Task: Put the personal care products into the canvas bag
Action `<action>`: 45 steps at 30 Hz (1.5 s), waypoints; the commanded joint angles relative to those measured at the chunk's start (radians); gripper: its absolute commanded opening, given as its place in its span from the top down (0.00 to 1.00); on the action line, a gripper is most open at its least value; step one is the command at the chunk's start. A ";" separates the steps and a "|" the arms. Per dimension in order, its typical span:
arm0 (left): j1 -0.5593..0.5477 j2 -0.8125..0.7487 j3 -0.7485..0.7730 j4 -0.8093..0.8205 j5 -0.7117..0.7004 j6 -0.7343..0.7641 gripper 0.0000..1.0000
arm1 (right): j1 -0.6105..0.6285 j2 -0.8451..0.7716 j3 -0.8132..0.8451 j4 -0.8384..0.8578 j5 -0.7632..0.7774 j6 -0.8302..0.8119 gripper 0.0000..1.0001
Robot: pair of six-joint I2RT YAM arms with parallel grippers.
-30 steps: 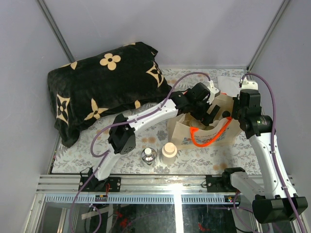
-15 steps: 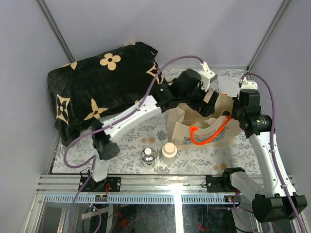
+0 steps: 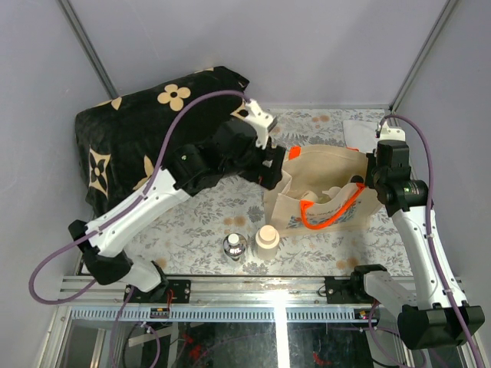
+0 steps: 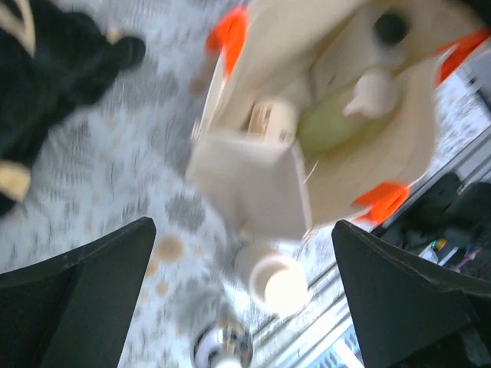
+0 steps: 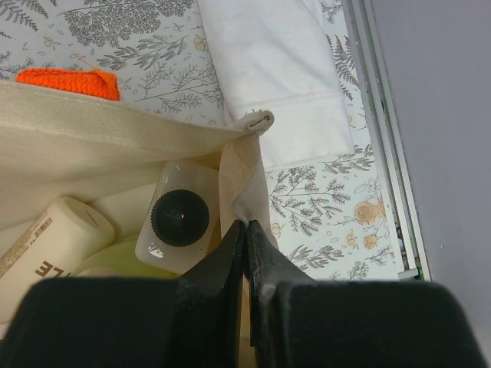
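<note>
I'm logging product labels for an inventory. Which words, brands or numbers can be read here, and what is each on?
"LE": dark capitals, apparently the end of a word that is partly cut off, on the cream bottle lying inside the canvas bag.
Fine print on that bottle's label: too small to read.
Blue script on the bag's outer side, top view: too small to read.
No other text is legible.

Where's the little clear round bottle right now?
In the top view the clear round bottle stands on the table near the front edge, just left of the cream squat bottle, outside the canvas bag.
</note>
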 commanded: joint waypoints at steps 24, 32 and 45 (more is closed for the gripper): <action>-0.069 -0.303 -0.648 -0.206 -0.072 -0.467 0.00 | -0.001 0.049 0.059 -0.119 -0.052 0.006 0.94; -0.095 -0.243 -0.682 -0.149 -0.022 -0.446 0.00 | -0.001 0.054 0.067 -0.121 -0.042 -0.001 0.94; -0.140 -0.169 -0.737 -0.096 -0.006 -0.464 0.00 | -0.001 0.046 0.053 -0.117 -0.038 -0.002 0.94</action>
